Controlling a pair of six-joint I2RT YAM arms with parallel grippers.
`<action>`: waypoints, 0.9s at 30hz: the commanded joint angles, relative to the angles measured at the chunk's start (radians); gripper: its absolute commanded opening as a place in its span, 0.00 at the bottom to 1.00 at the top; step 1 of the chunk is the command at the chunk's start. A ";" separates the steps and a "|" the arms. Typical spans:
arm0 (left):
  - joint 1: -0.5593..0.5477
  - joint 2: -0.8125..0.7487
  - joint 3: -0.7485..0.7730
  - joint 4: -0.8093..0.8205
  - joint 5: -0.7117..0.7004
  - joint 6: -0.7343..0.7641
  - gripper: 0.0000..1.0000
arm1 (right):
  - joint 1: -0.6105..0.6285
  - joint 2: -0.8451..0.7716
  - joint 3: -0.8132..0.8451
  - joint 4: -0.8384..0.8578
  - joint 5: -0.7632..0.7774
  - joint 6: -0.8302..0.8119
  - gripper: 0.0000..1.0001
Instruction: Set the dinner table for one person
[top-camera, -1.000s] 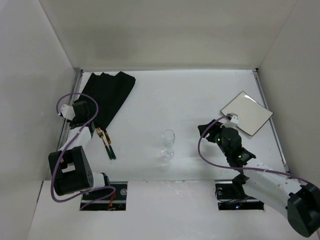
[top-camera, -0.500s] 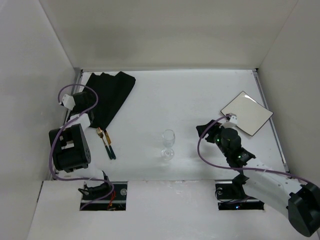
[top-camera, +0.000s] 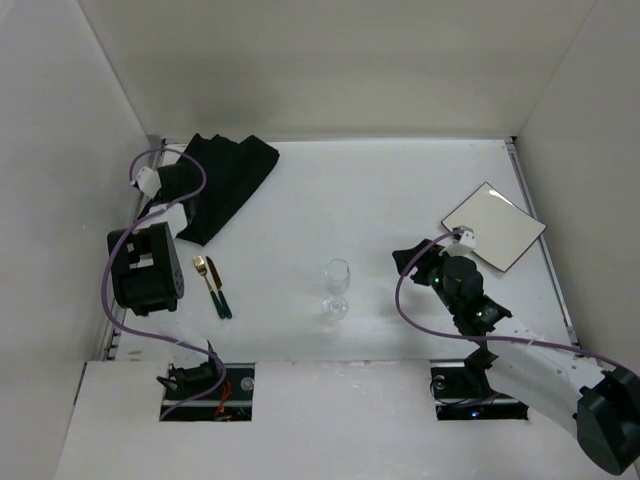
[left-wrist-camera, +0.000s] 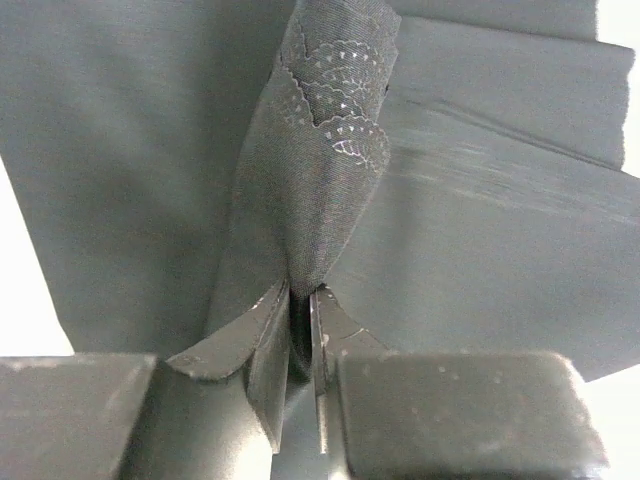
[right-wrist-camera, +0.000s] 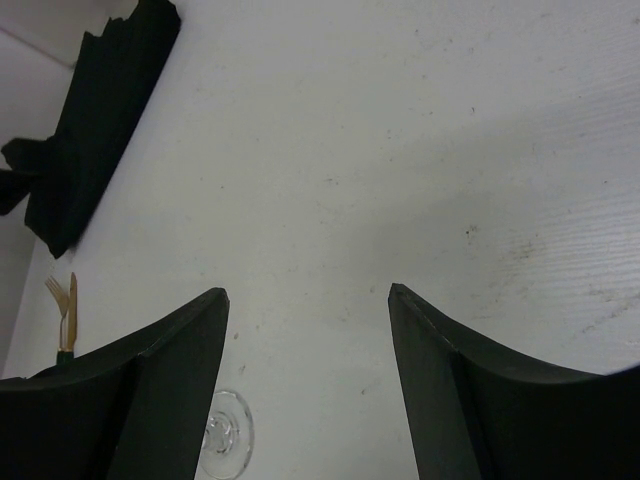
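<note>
Upright wine glass (top-camera: 338, 288) on white dinner table (top-camera: 380, 200)

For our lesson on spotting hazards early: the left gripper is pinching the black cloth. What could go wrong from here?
1. The left gripper is shut on only a narrow fold of the black cloth, so it may slip free or drag bunched.
2. The cutlery lies close to the cloth; a pull could sweep it askew.
3. The wine glass stands upright to the right of the cutlery and might be tipped by the dragged cloth.

Black cloth (top-camera: 225, 185) rumpled far left; gold-headed cutlery (top-camera: 213, 288) near it; wine glass (top-camera: 338, 288) upright centre; square plate (top-camera: 494, 226) right.
</note>
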 joint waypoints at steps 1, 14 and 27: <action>-0.101 0.012 0.169 0.033 0.023 0.013 0.09 | 0.005 -0.015 0.025 0.057 -0.001 -0.009 0.71; -0.453 -0.009 0.182 0.208 0.239 -0.068 0.08 | -0.006 -0.018 0.018 0.065 0.019 -0.002 0.71; -0.583 0.059 0.139 0.426 0.517 -0.110 0.54 | -0.126 0.033 0.090 0.068 -0.016 0.064 0.94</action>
